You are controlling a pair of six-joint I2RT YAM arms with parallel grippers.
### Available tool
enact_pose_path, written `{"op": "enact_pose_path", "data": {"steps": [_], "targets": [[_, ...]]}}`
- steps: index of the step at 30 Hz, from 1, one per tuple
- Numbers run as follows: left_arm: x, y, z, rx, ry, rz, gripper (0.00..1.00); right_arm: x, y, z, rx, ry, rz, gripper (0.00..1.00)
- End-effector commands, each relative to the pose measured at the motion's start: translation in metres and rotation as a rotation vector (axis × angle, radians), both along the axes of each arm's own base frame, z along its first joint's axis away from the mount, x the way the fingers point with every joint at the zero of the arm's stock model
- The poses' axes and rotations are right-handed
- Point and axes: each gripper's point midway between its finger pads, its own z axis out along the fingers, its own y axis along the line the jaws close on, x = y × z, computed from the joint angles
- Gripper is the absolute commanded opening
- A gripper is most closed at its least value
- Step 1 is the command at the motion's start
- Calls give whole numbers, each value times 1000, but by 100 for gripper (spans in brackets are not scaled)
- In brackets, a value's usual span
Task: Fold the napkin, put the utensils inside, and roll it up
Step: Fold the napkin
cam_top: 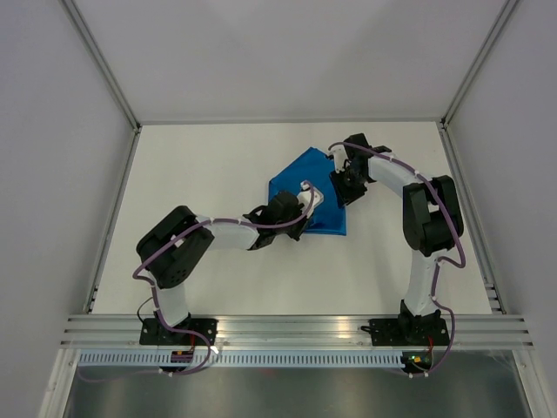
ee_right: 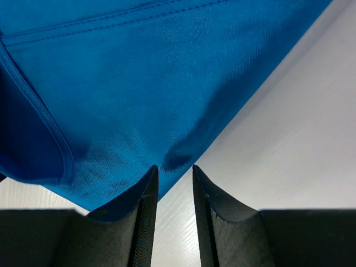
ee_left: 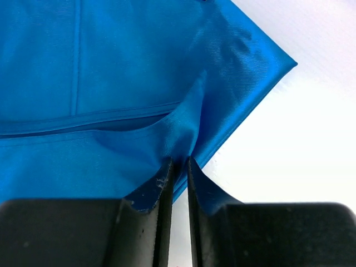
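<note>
only left gripper pinches napkin; right gripper ajar.

Both arms crowd the napkin: the left gripper blocks its near edge and the right gripper its right side. That leaves the far corner, the far-left edge and the near-right corner reachable. The table is wide open to the left and front, hemmed by the side walls.
</note>
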Motion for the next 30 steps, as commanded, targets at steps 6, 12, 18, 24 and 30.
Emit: {"op": "enact_pose_path", "data": {"steps": [6, 12, 18, 24, 30], "targets": [[4, -28, 19, -57, -55, -69, 24, 6, -1, -1, -42, -11, -8, 36], [-5, -43, 16, -77, -19, -127, 28, 5, 0, -2, -42, -8, -6, 36], [-3, -52, 6, -59, -3, -123, 32, 4, 0, -2, -40, -6, -5, 36], [4, -49, 10, -68, -56, -59, 43, 3, 0, -1, -37, -4, -1, 36], [5, -48, 46, -140, -137, -34, 48, 3, 0, 0, -36, -8, -1, 36]]}}
